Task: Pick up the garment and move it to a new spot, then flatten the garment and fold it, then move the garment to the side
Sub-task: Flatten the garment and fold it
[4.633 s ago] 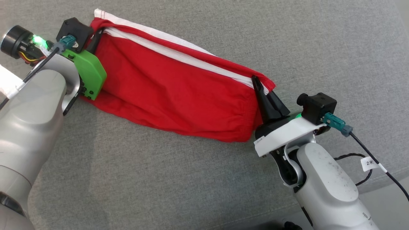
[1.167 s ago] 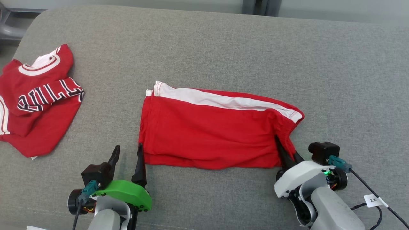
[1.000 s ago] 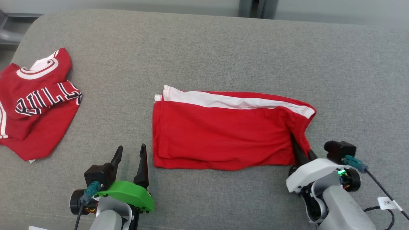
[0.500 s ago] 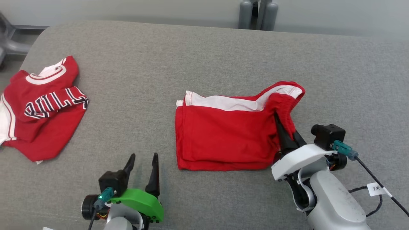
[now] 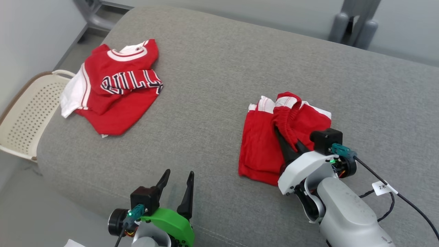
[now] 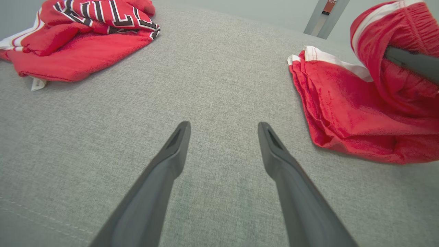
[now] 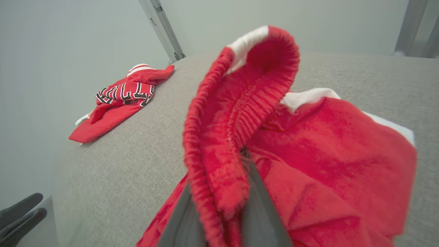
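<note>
Shorts [image 5: 259, 149] pinched at waistband [image 5: 285, 118] by right gripper [image 5: 287, 143], left gripper [image 5: 179, 174] spread, well apart

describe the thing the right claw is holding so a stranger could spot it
On the grey cushion, look right, just ahead of the right claw. The red shorts lie there half folded, waistband pinched by that claw; unlike the red jersey at far left, they bear no lettering.

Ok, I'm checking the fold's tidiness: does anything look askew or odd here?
Yes. The red shorts aren't flat: the right gripper pinches their elastic waistband end, lifted into a bunched loop over the rest. The jersey at far left lies crumpled too.
</note>
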Available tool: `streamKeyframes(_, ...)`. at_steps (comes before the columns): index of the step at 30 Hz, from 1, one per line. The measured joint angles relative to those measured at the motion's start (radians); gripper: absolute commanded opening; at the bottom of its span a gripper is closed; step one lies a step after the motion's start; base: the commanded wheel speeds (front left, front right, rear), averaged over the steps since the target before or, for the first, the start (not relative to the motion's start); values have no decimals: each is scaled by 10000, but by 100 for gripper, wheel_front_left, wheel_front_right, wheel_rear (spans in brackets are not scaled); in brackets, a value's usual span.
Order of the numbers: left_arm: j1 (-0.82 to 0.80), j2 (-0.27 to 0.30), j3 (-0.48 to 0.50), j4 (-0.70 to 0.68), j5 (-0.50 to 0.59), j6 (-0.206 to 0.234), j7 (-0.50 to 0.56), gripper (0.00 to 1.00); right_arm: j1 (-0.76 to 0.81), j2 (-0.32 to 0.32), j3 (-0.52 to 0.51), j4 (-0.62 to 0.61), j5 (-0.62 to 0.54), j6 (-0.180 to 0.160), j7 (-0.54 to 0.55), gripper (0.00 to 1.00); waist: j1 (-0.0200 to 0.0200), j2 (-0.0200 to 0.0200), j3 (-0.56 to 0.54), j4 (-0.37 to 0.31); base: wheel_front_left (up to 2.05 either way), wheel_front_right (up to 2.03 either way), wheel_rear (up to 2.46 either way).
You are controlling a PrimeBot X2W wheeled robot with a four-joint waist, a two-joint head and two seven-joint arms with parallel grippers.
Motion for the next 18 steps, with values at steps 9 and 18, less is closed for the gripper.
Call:
streamKeyframes(9, -68, 8, -2, -15, -77, 228, 0, 100, -171, 13, -86, -602, 8, 2, 0, 100, 0, 0, -63, 1043, 0, 0, 0)
streamKeyframes(18, -112, 6, 533, -328, 470, 395, 0, 100, 1216, 10, -2702, -1822, -2011, 2, -2, 100, 0, 0, -114, 204, 0, 0, 0)
